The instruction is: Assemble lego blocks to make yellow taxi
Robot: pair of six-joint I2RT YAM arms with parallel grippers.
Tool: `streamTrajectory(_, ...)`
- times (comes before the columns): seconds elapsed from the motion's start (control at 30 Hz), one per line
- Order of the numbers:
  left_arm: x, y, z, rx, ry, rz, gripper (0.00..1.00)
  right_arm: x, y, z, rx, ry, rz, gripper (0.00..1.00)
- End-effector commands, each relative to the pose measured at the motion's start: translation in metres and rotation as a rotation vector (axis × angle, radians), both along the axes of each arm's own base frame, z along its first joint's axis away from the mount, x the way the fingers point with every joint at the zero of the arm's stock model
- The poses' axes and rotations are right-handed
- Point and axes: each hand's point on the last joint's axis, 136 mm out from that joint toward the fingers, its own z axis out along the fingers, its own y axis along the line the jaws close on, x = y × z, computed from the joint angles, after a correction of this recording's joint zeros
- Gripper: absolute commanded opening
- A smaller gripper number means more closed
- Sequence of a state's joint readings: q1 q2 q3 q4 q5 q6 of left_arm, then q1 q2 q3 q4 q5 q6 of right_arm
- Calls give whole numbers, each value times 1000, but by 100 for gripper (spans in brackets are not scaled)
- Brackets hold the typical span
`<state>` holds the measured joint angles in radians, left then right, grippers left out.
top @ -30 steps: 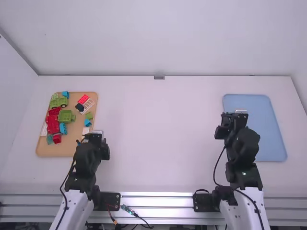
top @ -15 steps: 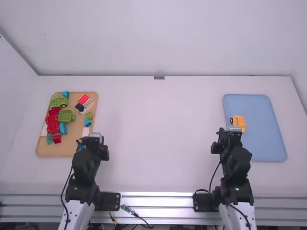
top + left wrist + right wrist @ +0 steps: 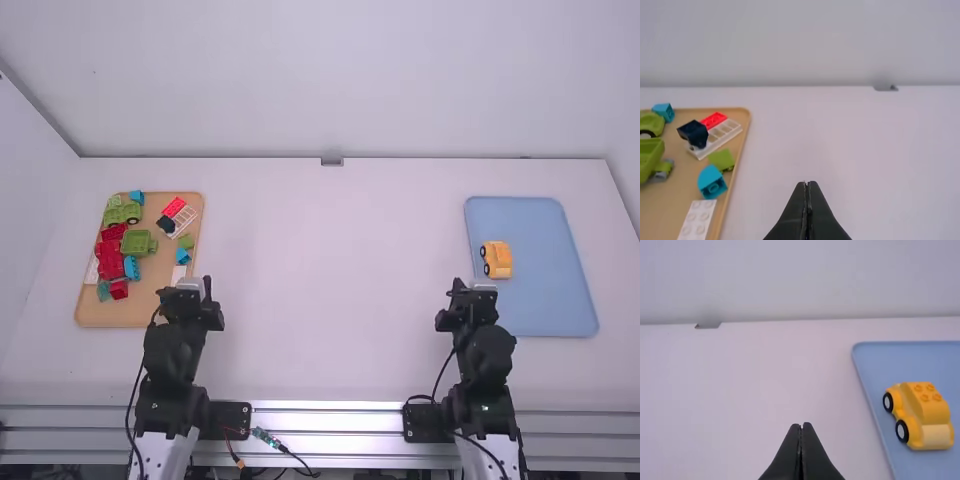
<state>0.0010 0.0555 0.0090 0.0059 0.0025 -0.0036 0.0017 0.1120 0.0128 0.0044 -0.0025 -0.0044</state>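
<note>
Evidently the taxi (image 3: 927,407) was placed upright on the blue tray (image 3: 862,352) at right as a finished build, apart from the spare blocks (image 3: 110,262) held in the tan tray (image 3: 100,315) at left. The left gripper (image 3: 807,183) and right gripper (image 3: 802,425) were clenched on nothing, perhaps parked near because no more joining was needed

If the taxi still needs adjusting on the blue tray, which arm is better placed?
Probably the right: its gripper is beside the blue tray, near the taxi; the left gripper is by the wooden tray.
</note>
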Motion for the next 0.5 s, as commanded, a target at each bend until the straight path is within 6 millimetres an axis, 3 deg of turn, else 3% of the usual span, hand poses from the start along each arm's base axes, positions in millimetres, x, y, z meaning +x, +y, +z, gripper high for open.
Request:
streamTrajectory(0.0,-1,0,1,4,-17,1,0,-1,-1,0,4,-16,-5,0)
streamTrajectory(0.27,-2,0,7,4,-41,1,0,-3,-1,18,4,-94,-5,0)
streamTrajectory(0.47,-2,0,7,4,-41,1,0,-3,-1,18,4,-95,-5,0)
